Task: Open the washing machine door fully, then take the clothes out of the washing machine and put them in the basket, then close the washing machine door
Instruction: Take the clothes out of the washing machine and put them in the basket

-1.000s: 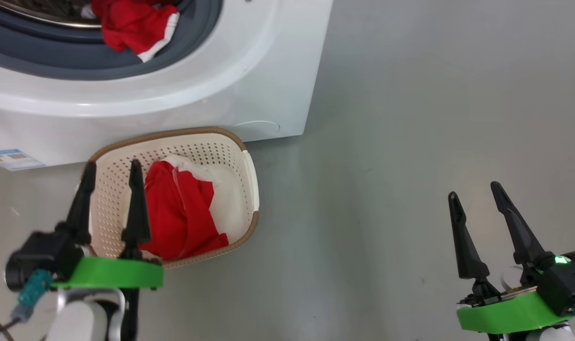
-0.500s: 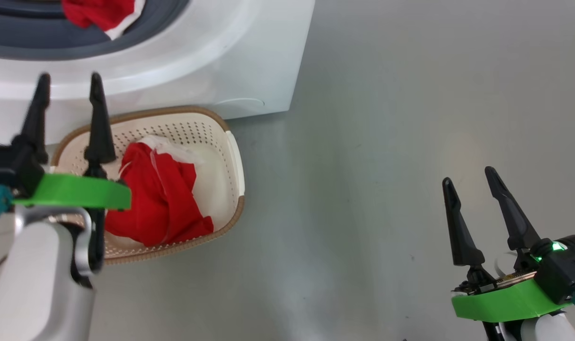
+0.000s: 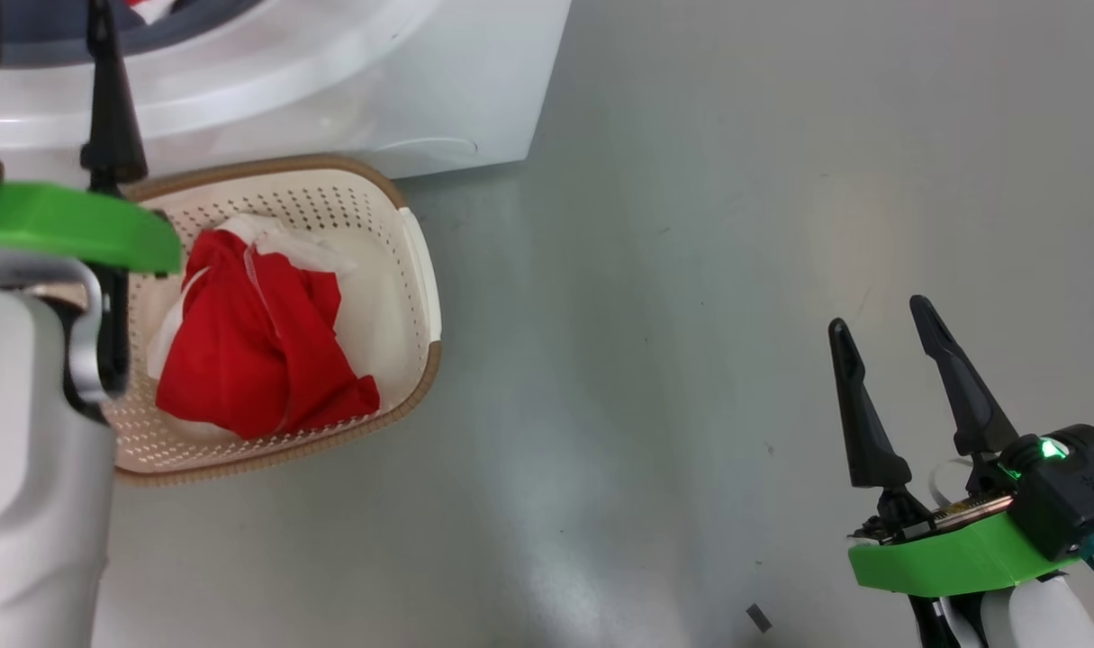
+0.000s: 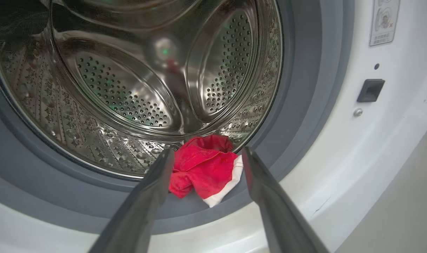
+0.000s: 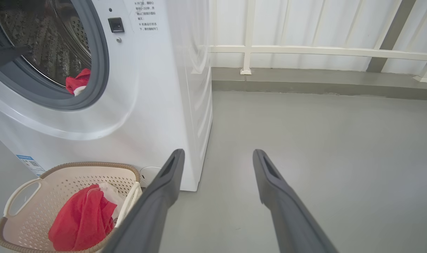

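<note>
The left hand (image 4: 207, 151) is standing open before the washing machine (image 4: 340, 140), its fingers (image 4: 146, 196) framing a red garment (image 4: 202, 168) that is lying on the front lip of the steel drum (image 4: 129, 88), against the grey rubber ring (image 4: 297, 105); contact cannot be confirmed. A second red-and-white garment (image 3: 258, 351) is resting in the basket (image 3: 419, 270), on the floor (image 3: 691, 270) just beside the machine. The right hand (image 3: 878, 313) is hovering open and empty, well apart.

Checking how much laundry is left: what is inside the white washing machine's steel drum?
One crumpled red garment with white trim lies at the perforated steel drum's front lip, draping onto the grey rubber ring. No other cloth shows; the left pincer covers part of the ring.
</note>
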Robot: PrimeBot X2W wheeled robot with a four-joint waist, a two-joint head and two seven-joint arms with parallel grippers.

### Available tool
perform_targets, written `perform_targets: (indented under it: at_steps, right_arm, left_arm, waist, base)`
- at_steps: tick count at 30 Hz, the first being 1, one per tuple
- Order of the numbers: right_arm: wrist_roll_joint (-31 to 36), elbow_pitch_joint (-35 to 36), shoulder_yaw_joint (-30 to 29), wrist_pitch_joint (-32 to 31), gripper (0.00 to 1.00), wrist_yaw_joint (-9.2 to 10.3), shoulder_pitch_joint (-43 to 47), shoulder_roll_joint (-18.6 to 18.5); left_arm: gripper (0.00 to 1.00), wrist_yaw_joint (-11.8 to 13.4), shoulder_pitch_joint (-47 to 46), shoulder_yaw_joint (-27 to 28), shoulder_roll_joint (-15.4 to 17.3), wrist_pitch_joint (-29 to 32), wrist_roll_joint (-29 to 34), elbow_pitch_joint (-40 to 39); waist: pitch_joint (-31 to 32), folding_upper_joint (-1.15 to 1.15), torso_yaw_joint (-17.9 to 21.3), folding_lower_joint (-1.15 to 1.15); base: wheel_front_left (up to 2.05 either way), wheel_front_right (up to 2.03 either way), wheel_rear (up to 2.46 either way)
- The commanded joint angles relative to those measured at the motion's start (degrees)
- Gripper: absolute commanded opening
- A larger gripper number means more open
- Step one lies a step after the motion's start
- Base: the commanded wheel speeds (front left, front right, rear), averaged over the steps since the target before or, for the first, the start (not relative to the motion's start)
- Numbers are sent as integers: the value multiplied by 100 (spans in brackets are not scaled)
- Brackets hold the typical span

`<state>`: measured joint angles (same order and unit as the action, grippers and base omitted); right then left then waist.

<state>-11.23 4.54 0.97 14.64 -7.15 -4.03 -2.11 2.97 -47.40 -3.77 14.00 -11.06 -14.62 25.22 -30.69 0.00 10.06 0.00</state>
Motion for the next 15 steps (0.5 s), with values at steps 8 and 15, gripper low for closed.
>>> perform_targets:
  at_steps: [8,15]
  right_arm:
    - [-68,73,244,36,100,-34,-214,-76]
    - [-124,44,341,36,100,-34,-311,-76]
  left_arm:
    - [100,-291,-1114,151,479,433,-181,820]
    - [100,-587,-1800,273,682,960,-511,1416]
  waist:
    - [-266,0,140,0]
    - [-423,0,314,0]
  base:
    - [0,0,0]
    - [0,0,0]
